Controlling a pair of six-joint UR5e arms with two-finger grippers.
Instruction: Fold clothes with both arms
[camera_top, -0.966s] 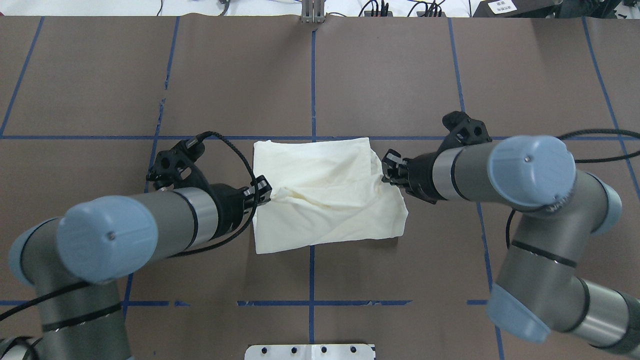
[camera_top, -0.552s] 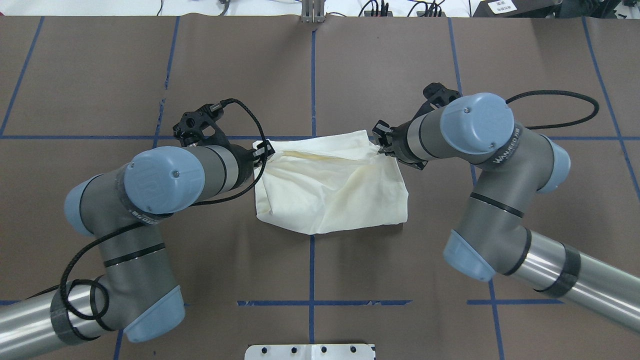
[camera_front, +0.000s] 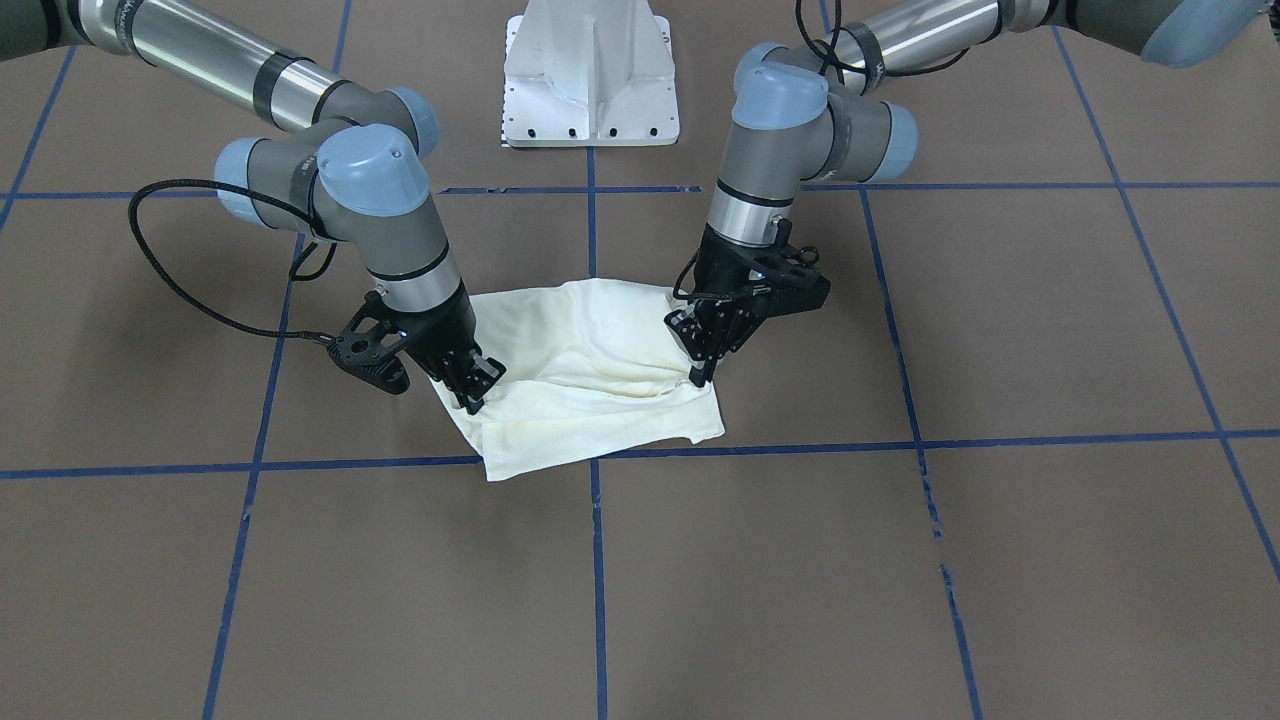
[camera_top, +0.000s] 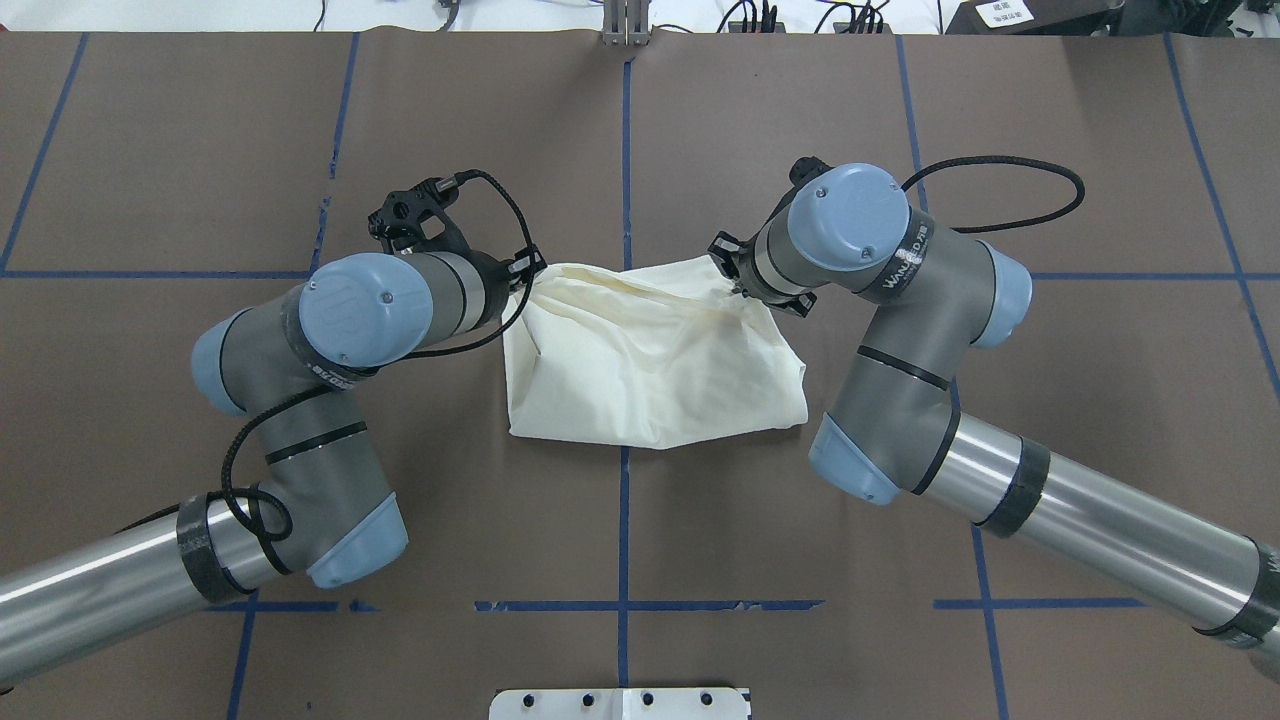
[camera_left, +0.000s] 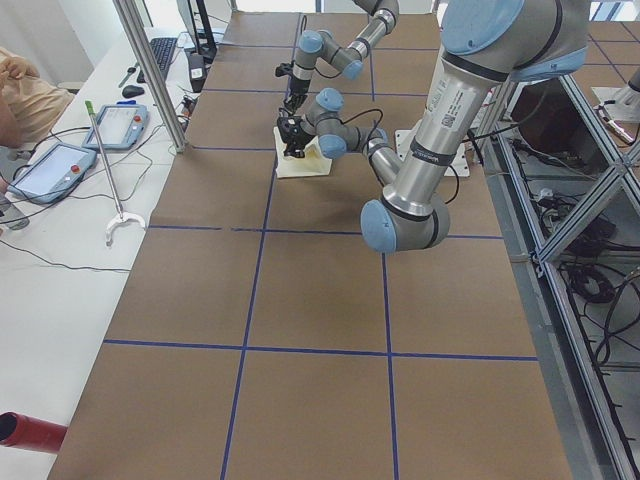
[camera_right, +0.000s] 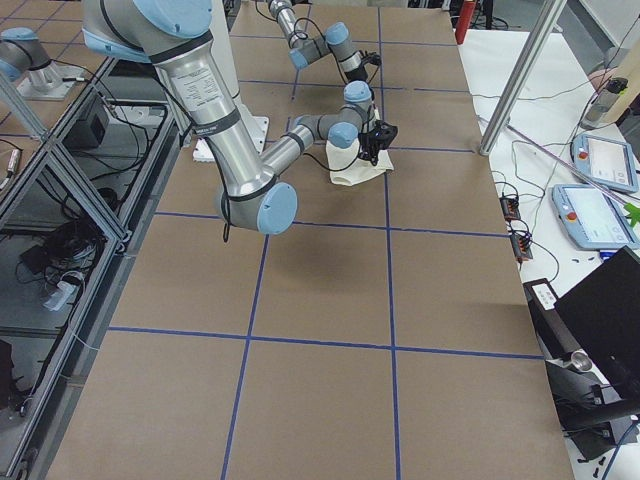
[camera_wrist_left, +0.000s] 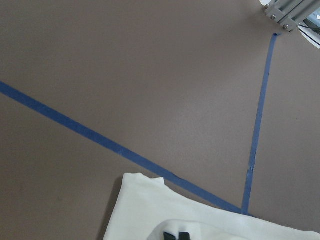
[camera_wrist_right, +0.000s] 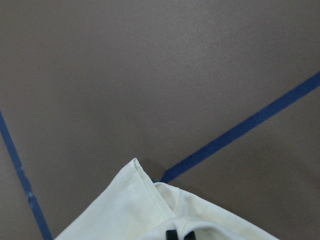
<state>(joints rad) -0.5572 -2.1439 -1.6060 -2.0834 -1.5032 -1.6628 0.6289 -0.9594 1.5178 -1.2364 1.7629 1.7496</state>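
The cream-white T-shirt (camera_top: 650, 370) lies folded into a rough rectangle at the middle of the brown table (camera_top: 200, 150). It straddles the lengthwise blue tape line (camera_top: 625, 150), and its far edge lies along the crossing tape line (camera_top: 150, 272). The left arm (camera_top: 340, 320) and the right arm (camera_top: 900, 330) reach in from opposite sides, with both wrists angled down toward the far half of the garment. The left gripper (camera_front: 698, 376) is clamped on the cloth at the garment's left side edge. In the left wrist-mounted view its fingertips (camera_wrist_left: 169, 236) stand narrow, with white fabric bunched around them. The right gripper (camera_front: 472, 397) is clamped on the right side edge in the same manner. In the right wrist-mounted view its fingertips (camera_wrist_right: 171, 235) are close together and wrapped in cloth. Between the two grip points the upper layer is raised off the lower layer and sags in diagonal wrinkles. The near half of the garment rests flat on the table. Beyond each gripper a folded corner lies on the surface, touching the crossing tape line. A black cable (camera_top: 500, 205) loops from the left wrist, and a second cable (camera_top: 1050, 190) arcs from the right wrist. The white pedestal base (camera_front: 590, 70) stands at the robot's edge of the table, well apart from the garment. Control pendants (camera_left: 52, 170) lie on a white bench beside the table.
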